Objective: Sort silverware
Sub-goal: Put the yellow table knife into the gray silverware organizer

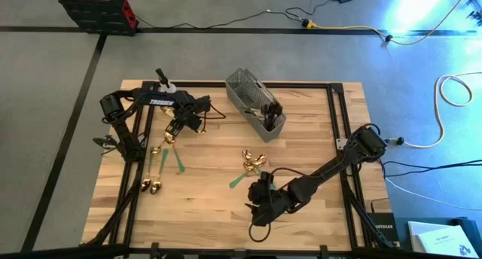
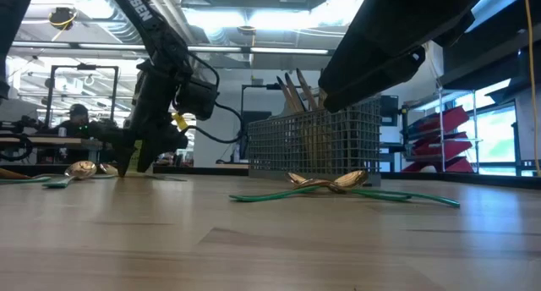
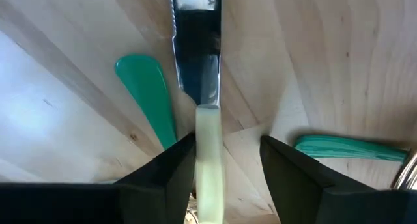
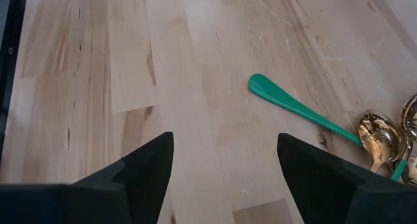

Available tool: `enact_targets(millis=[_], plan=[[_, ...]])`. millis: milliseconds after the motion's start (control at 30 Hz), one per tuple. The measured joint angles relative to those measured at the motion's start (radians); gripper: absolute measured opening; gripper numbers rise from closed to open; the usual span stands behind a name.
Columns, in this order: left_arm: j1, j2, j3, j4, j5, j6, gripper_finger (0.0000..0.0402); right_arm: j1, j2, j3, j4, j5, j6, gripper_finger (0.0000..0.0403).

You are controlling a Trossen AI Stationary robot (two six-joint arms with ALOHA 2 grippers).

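Observation:
A knife (image 3: 199, 61) with a cream handle and a dark shiny blade lies on the wooden table at the left. My left gripper (image 3: 228, 142) is open and points steeply down, its fingers on either side of the handle; it also shows in the high view (image 1: 172, 136). Green spoon handles (image 3: 150, 94) (image 3: 355, 148) lie to both sides of the knife. Gold spoons with green handles (image 1: 154, 155) lie near it, and another small heap (image 1: 254, 163) lies at the centre. My right gripper (image 4: 225, 142) hangs open above bare wood near the front, beside a green-handled spoon (image 4: 293, 107). My left gripper comes from above, slanting down, with its fingers set along the knife. The cream handle (image 3: 208, 152) lies close against one finger (image 3: 176, 168), with a clear gap to the other. Whether that finger touches the handle, I cannot tell.
A grey wire-mesh caddy (image 1: 256, 105) with utensils standing in it sits at the far centre of the table, and also shows in the low view (image 2: 325, 147). Black frame rails (image 1: 335, 116) run along the table's sides. Bare wood lies at the front left.

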Motion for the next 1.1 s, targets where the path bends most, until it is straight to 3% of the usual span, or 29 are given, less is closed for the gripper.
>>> enact_targets(millis=[533, 700, 1100], plan=[[-0.008, 0.0, -0.001, -0.003, 0.018, -0.028, 0.0045, 0.0, 0.0, 0.0, 0.001, 0.0, 0.0, 0.0256], [-0.044, 0.0, -0.001, -0.004, 0.053, -0.115, 0.0037, 0.0, 0.0, 0.0, 0.001, 0.0, 0.0, 0.0256], [-0.121, 0.0, -0.001, -0.001, 0.074, -0.136, 0.0055, 0.0, 0.0, 0.0, 0.001, -0.001, 0.0, 0.0256]])
